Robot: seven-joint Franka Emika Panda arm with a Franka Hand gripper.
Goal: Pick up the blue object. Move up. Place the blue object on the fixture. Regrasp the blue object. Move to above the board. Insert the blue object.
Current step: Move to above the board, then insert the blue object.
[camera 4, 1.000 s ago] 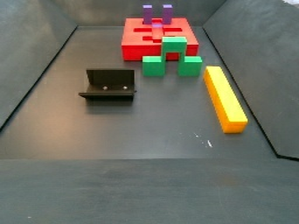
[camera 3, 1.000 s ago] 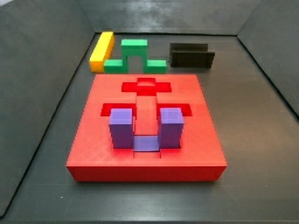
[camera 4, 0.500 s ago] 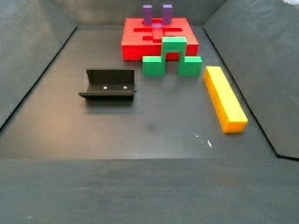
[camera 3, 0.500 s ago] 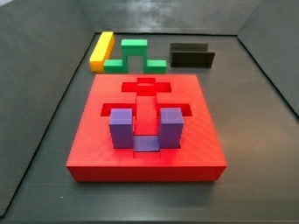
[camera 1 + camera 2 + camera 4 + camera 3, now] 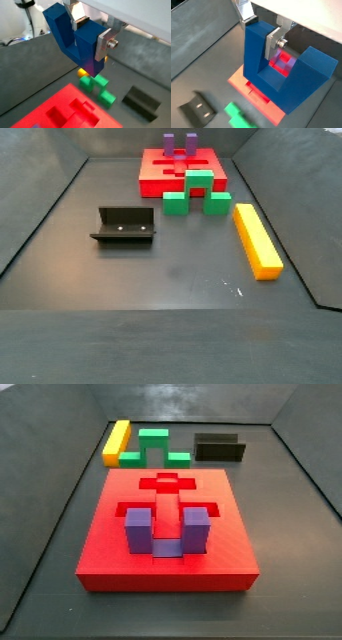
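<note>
1. The dark blue U-shaped plastic block hangs high above the tabletop, clamped in the gripper jaws.
2. Judging by the red slab board below, insertion remains.

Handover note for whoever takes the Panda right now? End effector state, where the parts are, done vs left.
End effector: shut on the blue object, held high above the floor; seen in both wrist views only, out of both side views.
Board: on the floor, purple block already seated in it. A cross-shaped cut-out shows empty.
Fixture: bare, beside the green block and yellow bar.
Done: blue object picked up and lifted.
Left: insert it into the board; earlier fixture steps can't be judged from this.
</note>
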